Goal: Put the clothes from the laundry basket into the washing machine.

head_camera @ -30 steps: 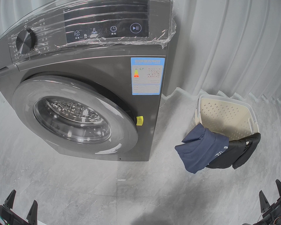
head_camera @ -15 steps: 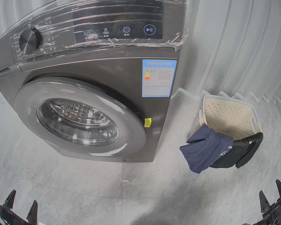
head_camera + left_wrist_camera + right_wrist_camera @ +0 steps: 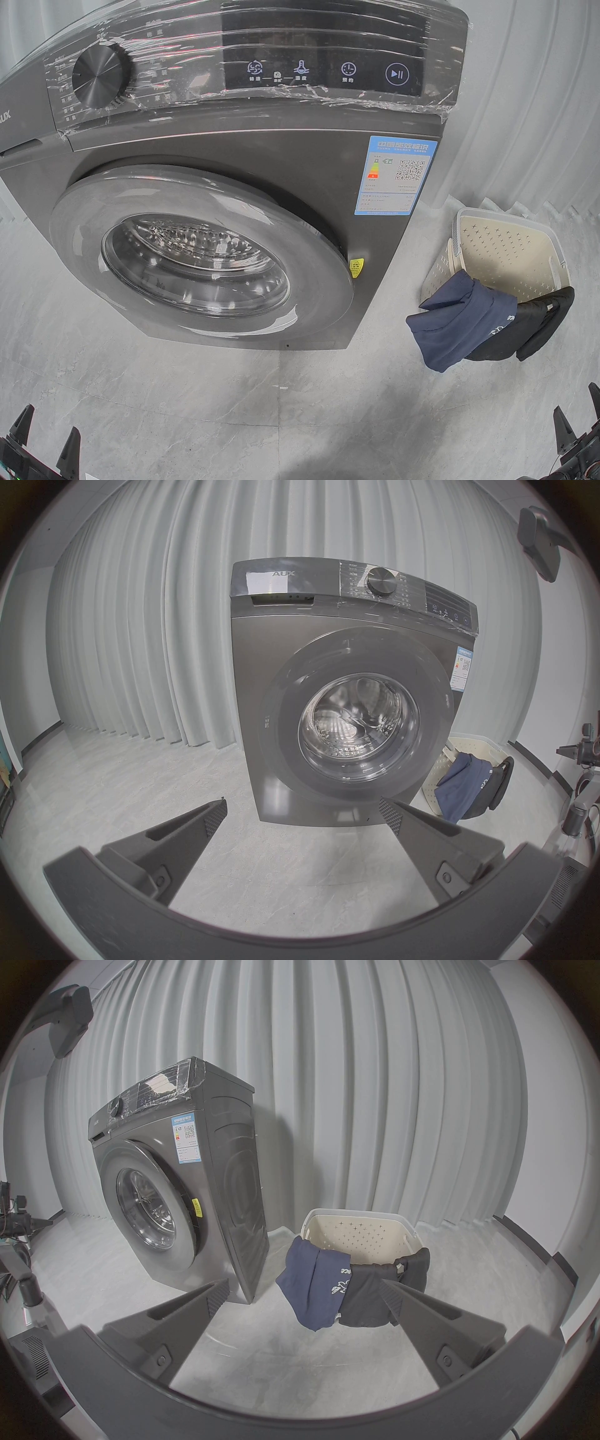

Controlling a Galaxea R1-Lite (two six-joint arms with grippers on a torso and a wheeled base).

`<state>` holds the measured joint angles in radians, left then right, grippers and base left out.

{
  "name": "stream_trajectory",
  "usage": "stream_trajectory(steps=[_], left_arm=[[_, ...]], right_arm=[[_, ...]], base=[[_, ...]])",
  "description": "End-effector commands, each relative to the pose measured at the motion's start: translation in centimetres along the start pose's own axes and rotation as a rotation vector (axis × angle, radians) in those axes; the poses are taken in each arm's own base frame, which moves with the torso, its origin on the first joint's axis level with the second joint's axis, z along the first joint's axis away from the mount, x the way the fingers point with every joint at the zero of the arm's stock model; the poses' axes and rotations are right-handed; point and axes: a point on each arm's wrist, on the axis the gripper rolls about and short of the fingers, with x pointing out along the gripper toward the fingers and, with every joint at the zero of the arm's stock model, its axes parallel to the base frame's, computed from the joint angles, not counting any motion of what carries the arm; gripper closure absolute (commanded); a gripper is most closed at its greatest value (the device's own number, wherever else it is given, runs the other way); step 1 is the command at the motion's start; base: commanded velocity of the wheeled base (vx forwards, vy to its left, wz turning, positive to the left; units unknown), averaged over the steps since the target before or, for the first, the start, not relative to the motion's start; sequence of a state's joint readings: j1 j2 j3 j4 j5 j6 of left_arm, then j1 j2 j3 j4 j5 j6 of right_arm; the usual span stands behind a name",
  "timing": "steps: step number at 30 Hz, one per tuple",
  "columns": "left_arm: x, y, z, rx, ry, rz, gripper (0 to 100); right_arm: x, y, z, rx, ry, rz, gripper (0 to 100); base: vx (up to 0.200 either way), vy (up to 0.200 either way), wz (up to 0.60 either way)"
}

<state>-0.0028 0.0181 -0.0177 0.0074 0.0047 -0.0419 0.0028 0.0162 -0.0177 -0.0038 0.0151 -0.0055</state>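
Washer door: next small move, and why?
Probably move the left hand toward the washer door to open it: the door looks shut, the clothes hang over the basket rim, and both it and the right hand are open, empty.

Grey front-load washing machine (image 3: pixel 250 156), round glass door (image 3: pixel 200 256) shut. Cream perforated laundry basket (image 3: pixel 500 215) sits on the floor near its right side. A navy garment (image 3: pixel 462 319) and a black garment (image 3: pixel 531 325) hang over the basket's front rim.
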Motion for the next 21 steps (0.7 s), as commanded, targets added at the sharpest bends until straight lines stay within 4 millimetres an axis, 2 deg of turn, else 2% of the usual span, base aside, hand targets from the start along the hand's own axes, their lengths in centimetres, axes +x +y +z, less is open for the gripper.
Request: stream_trajectory(steps=[1, 14, 21], left_arm=[[0.00, 0.02, -0.44, -0.001, 0.000, 0.001, 0], [0.00, 0.02, -0.44, -0.001, 0.000, 0.001, 0], [0.00, 0.02, -0.44, -0.001, 0.000, 0.001, 0]], right_arm=[[0.00, 0.00, -0.52, -0.001, 0.001, 0.001, 0], [0.00, 0.01, -0.52, -0.001, 0.001, -0.001, 0], [0.00, 0.00, -0.52, -0.001, 0.001, 0.001, 0]], base=[[0.000, 0.200, 0.00], [0.000, 0.200, 0.00], [0.000, 0.000, 0.00]])
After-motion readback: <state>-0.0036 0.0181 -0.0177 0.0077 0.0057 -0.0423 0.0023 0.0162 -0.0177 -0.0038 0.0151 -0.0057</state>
